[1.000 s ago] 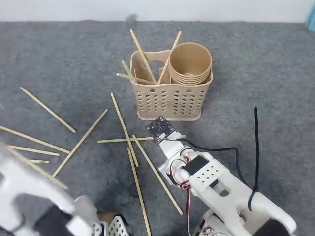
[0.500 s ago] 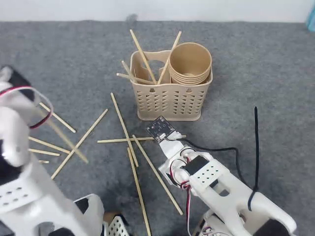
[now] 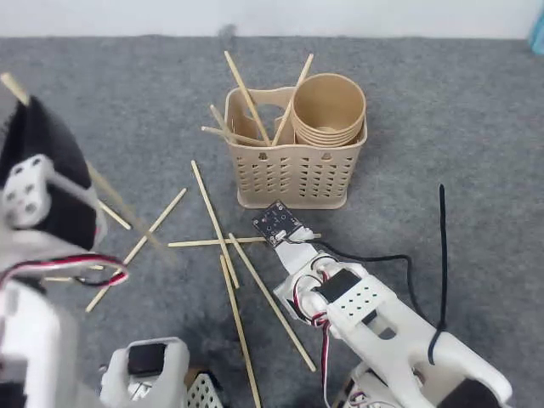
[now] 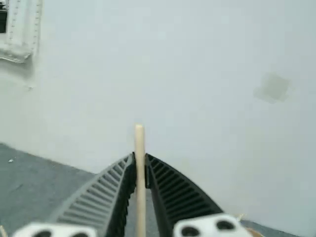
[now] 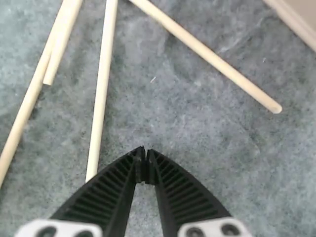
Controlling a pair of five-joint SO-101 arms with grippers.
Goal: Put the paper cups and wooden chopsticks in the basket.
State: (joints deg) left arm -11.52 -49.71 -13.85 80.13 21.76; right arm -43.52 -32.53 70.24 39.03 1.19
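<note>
The tan basket stands upright at the middle of the carpet, with a stack of paper cups in its right half and several chopsticks leaning in its left half. My left gripper is raised high at the left, shut on a wooden chopstick that pokes out past the fingertips. That chopstick slants across the left of the high view. My right gripper is shut with nothing in it, low over the carpet in front of the basket, with loose chopsticks just beside it.
Several loose chopsticks lie scattered on the grey carpet in front of and left of the basket. A black cable trails along the right arm. A white wall stands behind the carpet.
My left arm has swung up from the lower left, lifting a chopstick off the carpet. The right arm and the basket have not moved.
</note>
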